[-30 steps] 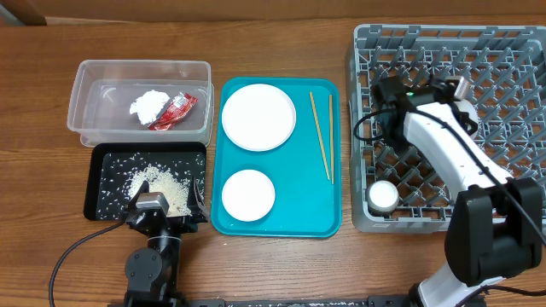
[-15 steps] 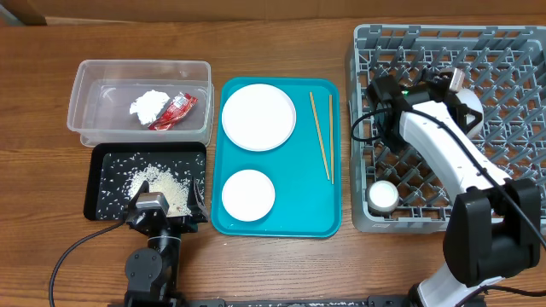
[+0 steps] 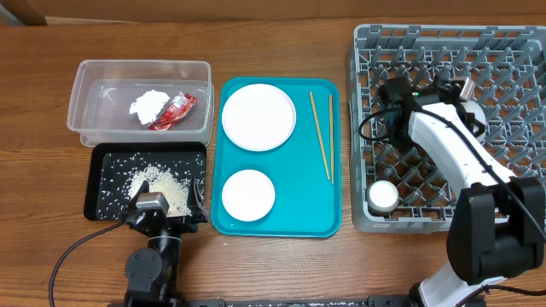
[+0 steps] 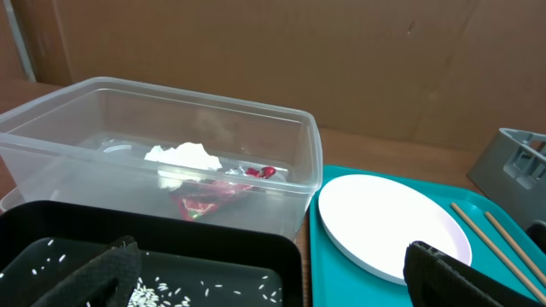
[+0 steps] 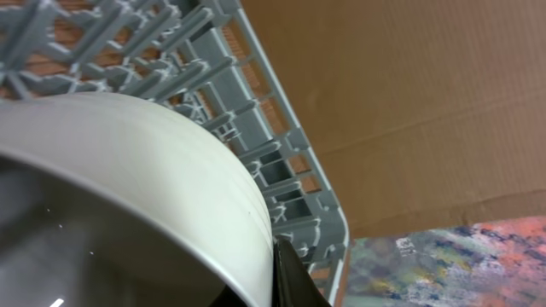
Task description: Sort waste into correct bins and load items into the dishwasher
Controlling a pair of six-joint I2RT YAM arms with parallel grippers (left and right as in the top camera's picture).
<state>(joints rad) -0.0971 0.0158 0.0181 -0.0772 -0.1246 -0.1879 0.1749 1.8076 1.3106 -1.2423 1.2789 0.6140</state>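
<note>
The right pincer (image 3: 461, 90) grasps the bowl (image 5: 128, 188) over the rack (image 3: 503, 51) at the bench's right edge; the left pincer (image 4: 277, 277) hangs released by the black tray (image 3: 107, 162).

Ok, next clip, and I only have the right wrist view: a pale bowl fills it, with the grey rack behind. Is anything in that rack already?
Observer: Overhead shows one small cup standing in the rack, at its near corner on the teal tray's side.
Operator: What's left to load?
Observer: A large plate, a small plate and two chopsticks lie on the teal tray.
Operator: And the waste?
Observer: The tissue and red wrapper are in the clear tub; the rice is in the black tray.
</note>
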